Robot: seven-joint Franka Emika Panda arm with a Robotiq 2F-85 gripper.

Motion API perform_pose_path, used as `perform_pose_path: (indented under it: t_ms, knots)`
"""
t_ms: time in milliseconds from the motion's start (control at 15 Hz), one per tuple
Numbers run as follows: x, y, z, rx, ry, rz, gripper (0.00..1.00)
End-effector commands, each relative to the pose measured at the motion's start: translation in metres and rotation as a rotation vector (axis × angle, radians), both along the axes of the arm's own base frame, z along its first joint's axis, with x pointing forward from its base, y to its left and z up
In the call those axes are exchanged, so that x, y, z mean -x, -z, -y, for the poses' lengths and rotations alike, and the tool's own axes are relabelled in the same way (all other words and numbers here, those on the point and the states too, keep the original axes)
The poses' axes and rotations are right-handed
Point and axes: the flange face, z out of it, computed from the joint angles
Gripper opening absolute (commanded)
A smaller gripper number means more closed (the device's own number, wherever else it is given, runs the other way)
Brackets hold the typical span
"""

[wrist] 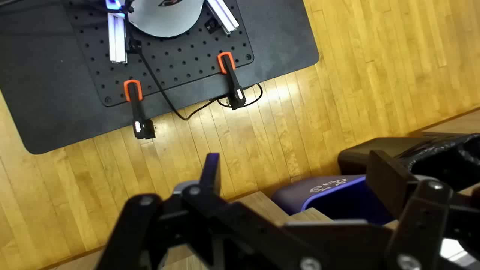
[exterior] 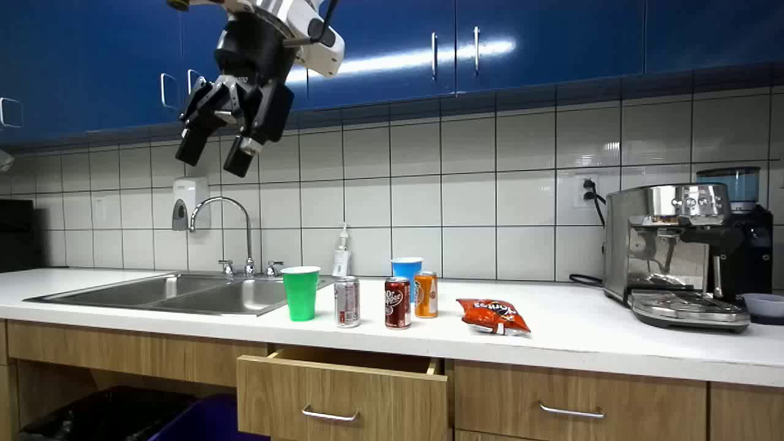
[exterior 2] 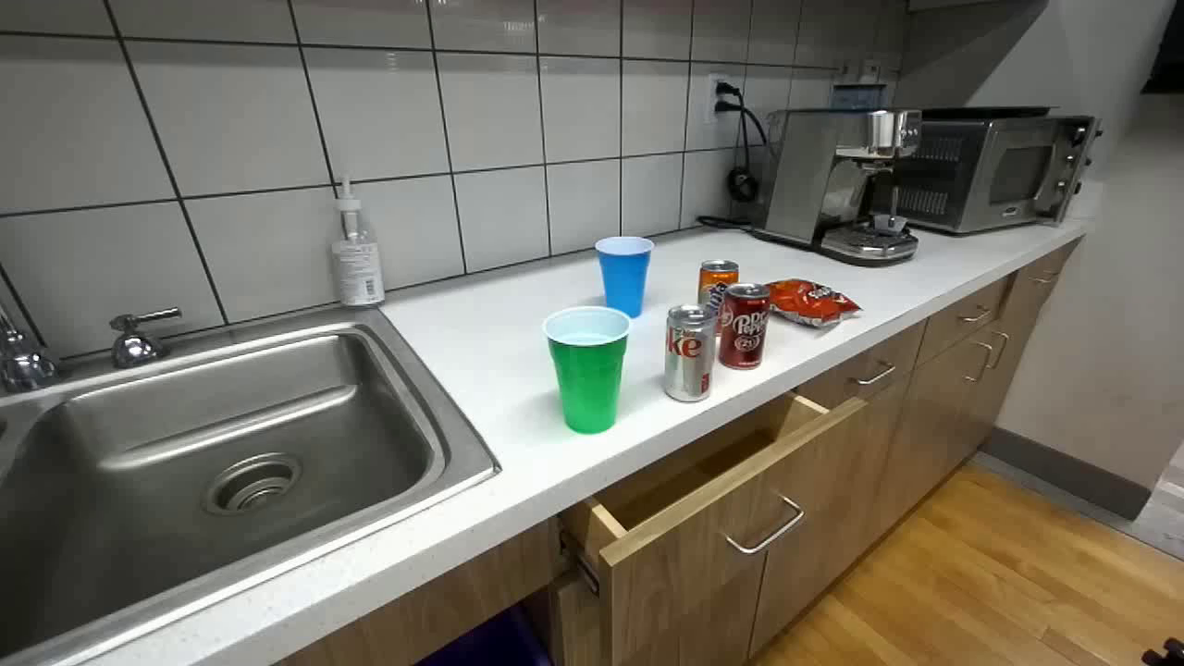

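hand (exterior: 214,160) raised well above the table (exterior: 569,312); jaws apart, nothing held. drawer (exterior: 367,395) stands open. green cup (exterior 2: 590,384), blue cup (exterior 2: 625,279), silver can (exterior 2: 689,363), dark red can (exterior 2: 745,328), orange can (exterior: 426,295), red chip bag (exterior 2: 812,303): all on the table, none gripped. judged: no grasp under way.

Glare catches the blue cabinets (exterior: 392,37) and floor (wrist: 270,138); the wrist view blurs the hand (wrist: 296,161).

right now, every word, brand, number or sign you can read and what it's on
"Pepper": dark red metal can
"23": same dark red metal can
"ke": silver metal can
"ritos", the rest unclear: crinkled red foil bag
Too small or blurred to read surely: orange metal can, clear plastic pump bottle, purple plastic bin, grey metal countertop oven
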Motion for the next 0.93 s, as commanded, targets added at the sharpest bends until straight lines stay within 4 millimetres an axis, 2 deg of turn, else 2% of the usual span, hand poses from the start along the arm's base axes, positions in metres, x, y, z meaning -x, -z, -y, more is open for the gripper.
perform_pose_path:
  t_ms: [0,400,867]
  knots:
    - [0.0,0.0,0.0,0.0,0.0,-0.001,1.0]
    - [-0.013,0.022,-0.004,0.032,-0.029,-0.005,1.0]
    - [-0.043,0.067,-0.003,0.115,-0.079,0.04,1.0]
